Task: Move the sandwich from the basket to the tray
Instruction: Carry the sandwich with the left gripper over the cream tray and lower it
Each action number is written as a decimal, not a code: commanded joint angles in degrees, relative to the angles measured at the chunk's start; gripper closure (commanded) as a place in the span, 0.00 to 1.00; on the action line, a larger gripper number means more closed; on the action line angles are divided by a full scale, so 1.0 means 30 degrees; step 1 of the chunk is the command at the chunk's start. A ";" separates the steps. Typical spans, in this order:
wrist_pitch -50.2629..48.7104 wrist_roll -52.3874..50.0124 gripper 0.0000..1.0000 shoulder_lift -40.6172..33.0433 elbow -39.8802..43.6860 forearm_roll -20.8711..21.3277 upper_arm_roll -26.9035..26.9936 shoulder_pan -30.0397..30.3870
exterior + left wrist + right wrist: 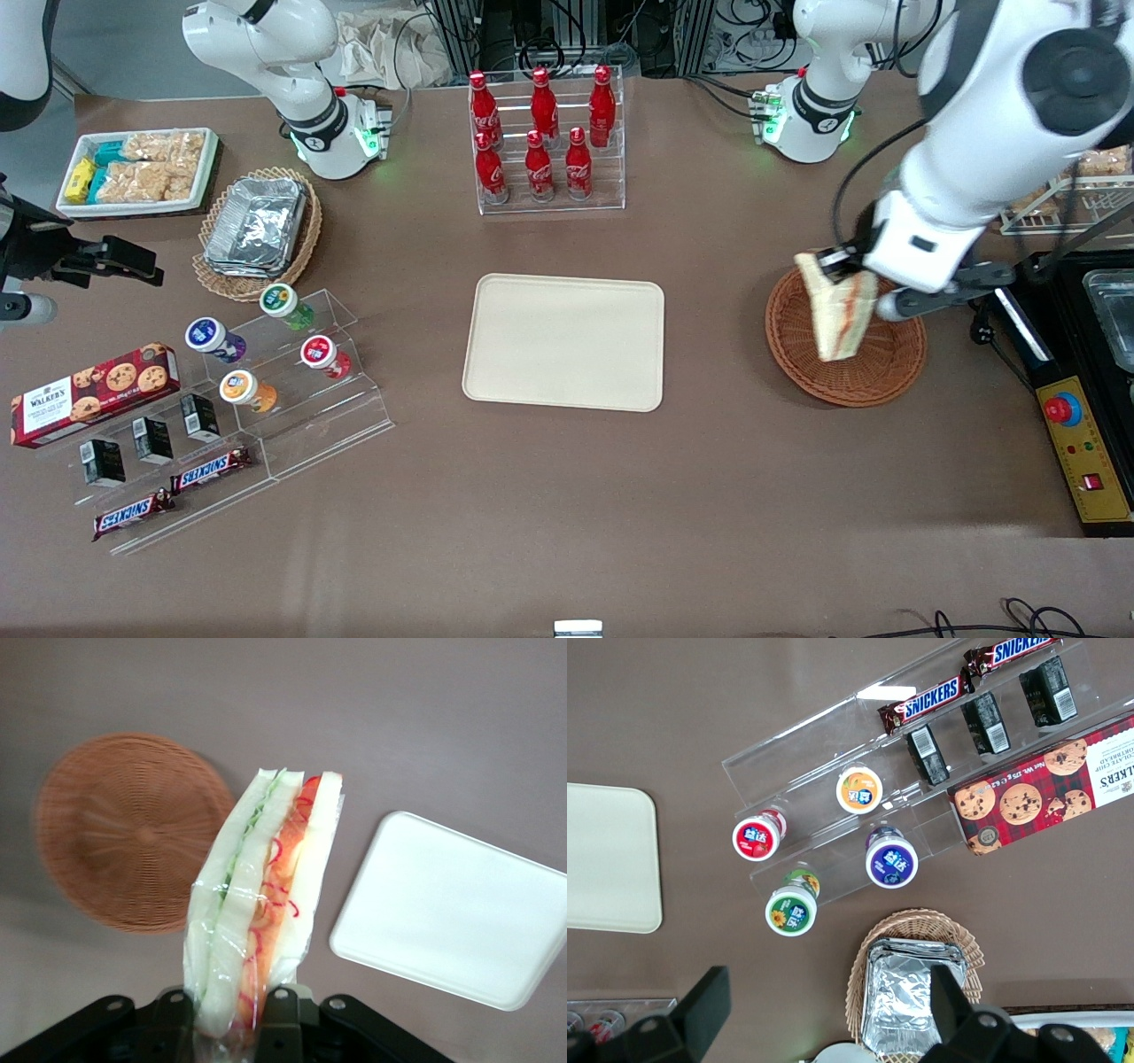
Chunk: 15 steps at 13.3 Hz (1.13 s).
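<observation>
worktop (pixel 567 496): brown, with a small white box and black cables at the edge nearest the front camera.
tray (pixel 563 341): flat in the middle of the worktop, nothing on it; from the basket it sits at about 9 o'clock in the front view.
basket (pixel 846 341): toward the working arm's end, well apart from the tray, nothing left in it that i can see.
sandwich (pixel 835 310): lifted clear above the basket, hanging point-down in its clear wrap, filling edge showing.
claw (pixel 852 264): closed on the sandwich's upper end, pinching bread and wrap between its fingers (pixel 282 1005).
step in hand, as i judge it: the carry across to the tray.
how to do it well: keep the height until the low tip is past the basket rim, travel level toward 9 o'clock, go gently so the hanging wedge doesn't swing, lower over the tray's middle, let go only once the tip rests.
risk: the slippery wrap could slide in the pinch.
</observation>
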 commanded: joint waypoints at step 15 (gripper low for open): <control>0.9779 -0.5404 1.00 0.9221 -0.2046 0.5025 -0.0709 -0.5794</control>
